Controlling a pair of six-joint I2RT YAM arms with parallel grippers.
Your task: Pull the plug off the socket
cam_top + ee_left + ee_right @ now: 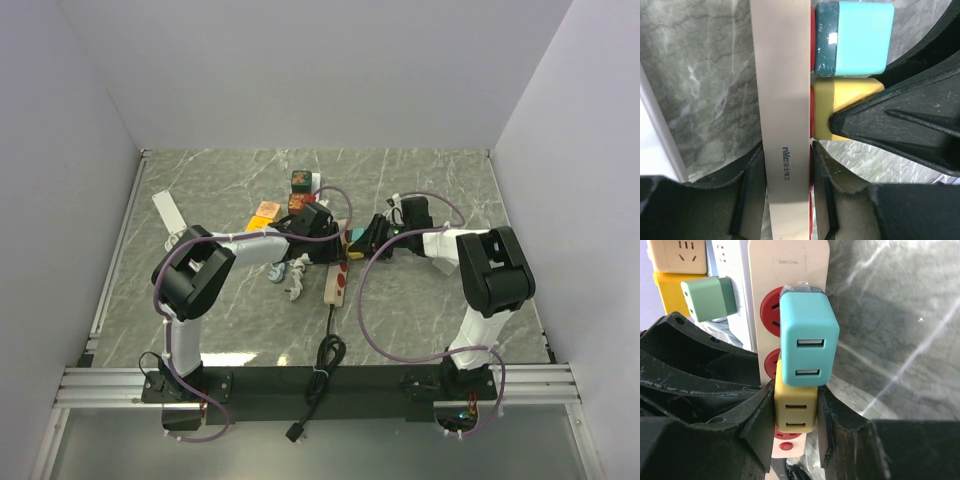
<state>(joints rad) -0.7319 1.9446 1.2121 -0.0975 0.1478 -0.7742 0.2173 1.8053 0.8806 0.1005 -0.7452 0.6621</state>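
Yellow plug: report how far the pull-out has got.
Done: the left tool clamps the power strip, and the right tool is shut on the yellow plug. In hand: that grip only; the plug sits flush against the strip. Left: pull it clear. The blue plug beside it is seated too.

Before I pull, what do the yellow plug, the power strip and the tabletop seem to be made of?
The yellow plug: likely matte moulded plastic, by its even colour and rounded edges.
The power strip: smooth cream plastic with printed lettering.
The tabletop: grey, white-veined, glossy; real marble or a printed laminate, I cannot tell.
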